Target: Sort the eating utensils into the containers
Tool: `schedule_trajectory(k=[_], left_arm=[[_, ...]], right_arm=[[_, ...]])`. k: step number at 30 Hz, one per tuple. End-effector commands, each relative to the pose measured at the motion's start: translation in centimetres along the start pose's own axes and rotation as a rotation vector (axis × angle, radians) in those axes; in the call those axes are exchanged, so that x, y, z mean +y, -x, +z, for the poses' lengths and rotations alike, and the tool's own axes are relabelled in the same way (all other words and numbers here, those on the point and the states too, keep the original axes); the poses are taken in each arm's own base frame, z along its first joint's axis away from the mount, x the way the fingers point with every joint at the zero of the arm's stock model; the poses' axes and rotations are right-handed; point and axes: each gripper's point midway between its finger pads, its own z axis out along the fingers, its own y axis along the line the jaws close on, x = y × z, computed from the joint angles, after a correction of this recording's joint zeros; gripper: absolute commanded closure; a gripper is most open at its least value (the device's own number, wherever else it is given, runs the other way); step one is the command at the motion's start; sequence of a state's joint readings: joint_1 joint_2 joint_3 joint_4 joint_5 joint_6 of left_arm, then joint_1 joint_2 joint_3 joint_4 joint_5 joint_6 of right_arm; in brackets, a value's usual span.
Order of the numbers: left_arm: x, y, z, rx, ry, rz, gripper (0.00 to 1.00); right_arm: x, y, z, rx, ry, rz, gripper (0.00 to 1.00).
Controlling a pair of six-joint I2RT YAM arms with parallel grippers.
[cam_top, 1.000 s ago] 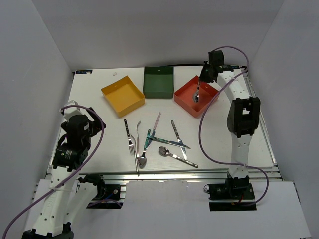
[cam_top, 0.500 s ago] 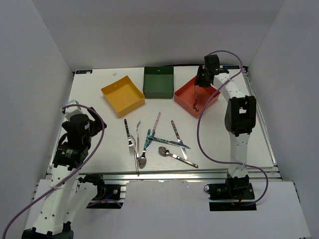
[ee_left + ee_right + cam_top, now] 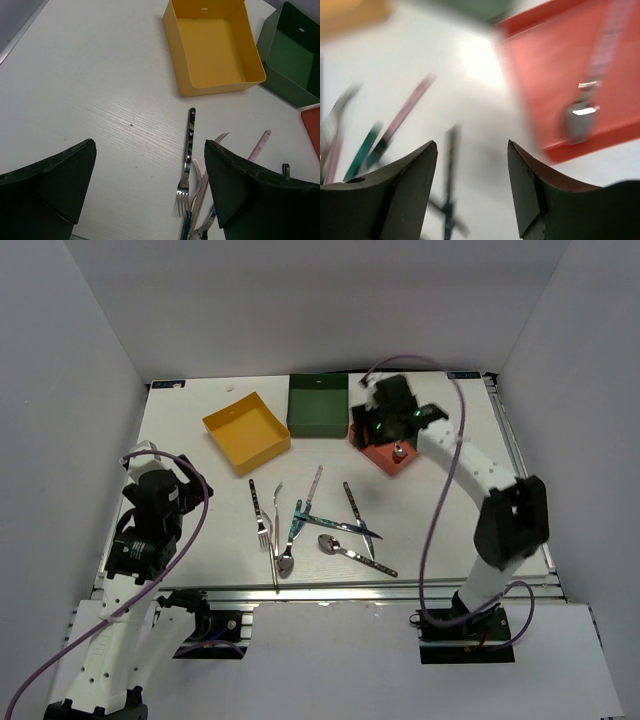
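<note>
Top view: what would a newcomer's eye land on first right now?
A yellow tray, green tray and red tray stand in a bright row at the table's far side. The right arm bends over the red tray, its claw open and empty, and a spoon lies in that tray. Nearer the front, loose utensils lie scattered mid-table, some crossing.

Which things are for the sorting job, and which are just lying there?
For the job: loose cutlery, yellow tray, green tray, red tray, spoon already in the red tray.
Just lying there: small white scrap, dark label at the table's far-left corner.
</note>
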State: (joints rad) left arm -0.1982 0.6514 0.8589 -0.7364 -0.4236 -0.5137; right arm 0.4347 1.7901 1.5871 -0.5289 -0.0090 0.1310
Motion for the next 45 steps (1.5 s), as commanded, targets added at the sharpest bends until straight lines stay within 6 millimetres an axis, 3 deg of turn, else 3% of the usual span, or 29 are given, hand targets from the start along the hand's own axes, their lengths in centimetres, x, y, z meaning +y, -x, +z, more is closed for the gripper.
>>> schedule_trajectory(k=[1,2,4,5,7,12,17,25,27,34,35,37,40,42,43,44,45], left_arm=[[0.3,0.3,-0.1,-0.015,0.010,-0.010,0.02],[0.2,0.4,-0.2,-0.020,0.007,-0.012,0.02],[0.2,0.4,-0.1,-0.018,0.009,-0.011,0.02],[0.2,0.3,-0.1,-0.016,0.008,-0.010,0.02],[0.3,0.3,-0.1,-0.017,0.011,-0.010,0.02],[0.4,0.4,-0.1,-0.020,0.015,-0.012,0.02],[0.5,0.4,-0.2,-0.022,0.019,-0.015,0.02],[0.4,0.3,0.0,-0.014,0.023,-0.010,0.02],[0.4,0.2,0.0,-0.012,0.021,-0.010,0.02],[0.5,0.3,0.0,-0.016,0.024,-0.011,0.02],[0.5,0.3,0.0,-0.017,0.023,-0.012,0.02],[0.4,0.3,-0.1,-0.016,0.021,-0.010,0.02],[0.5,0.2,0.0,-0.015,0.023,-0.011,0.02],[0.4,0.3,0.0,-0.016,0.022,-0.012,0.02],[0.4,0.3,-0.1,-0.018,0.021,-0.012,0.02],[0.5,0.4,-0.1,-0.019,0.022,-0.013,0.02],[0.4,0.4,-0.1,-0.020,0.020,-0.013,0.02]], right_arm=[[8.8,-9.0,-3.1,0.129,0.177,-0.296,0.36],[8.8,-13.6,-3.1,0.231,0.182,-0.327,0.36],[10.4,-17.4,-4.3,0.283,0.168,-0.406,0.36],[10.2,-19.9,-4.5,0.338,0.148,-0.430,0.37],[11.0,-22.0,-5.3,0.368,0.134,-0.465,0.37],[9.9,-26.4,-6.0,0.474,0.087,-0.492,0.38],[9.4,-28.6,-5.6,0.514,0.099,-0.500,0.40],[10.0,-29.8,-4.4,0.502,0.104,-0.543,0.45],[10.5,-30.2,-4.1,0.506,0.114,-0.564,0.51],[11.9,-30.2,-4.1,0.482,0.143,-0.616,0.90],[12.6,-29.7,-4.3,0.460,0.156,-0.623,1.00],[14.5,-29.2,-5.1,0.421,0.218,-0.665,1.00],[19.1,-27.4,-7.7,0.329,0.436,-0.687,1.00],[21.7,-24.7,-9.8,0.193,0.584,-0.713,1.00],[21.7,-22.2,-10.9,0.090,0.601,-0.699,1.00],[22.3,-21.1,-11.6,0.032,0.626,-0.694,1.00],[21.6,-17.8,-11.3,-0.071,0.602,-0.631,1.00]])
